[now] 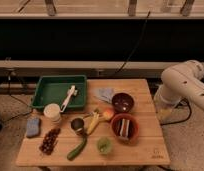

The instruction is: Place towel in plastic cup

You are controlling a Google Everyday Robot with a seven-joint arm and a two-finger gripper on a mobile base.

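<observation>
The towel (104, 94), a small pale blue-grey cloth, lies crumpled on the wooden table (145, 150), just right of the green tray and left of the dark bowl. A white plastic cup (52, 113) stands upright in front of the tray at the left. A small green cup (104, 145) stands near the table's front edge. My white arm (185, 85) is folded beside the table's right edge. Its gripper (163, 109) hangs well above table height by that edge, well away from the towel and both cups.
A green tray (45, 90) holds a white utensil (69, 97). Also on the table are a blue sponge (32, 126), grapes (50, 141), a cucumber (76, 148), a metal cup (77, 125), a banana (93, 121), a dark bowl (122, 102) and a red-brown bowl (125, 127).
</observation>
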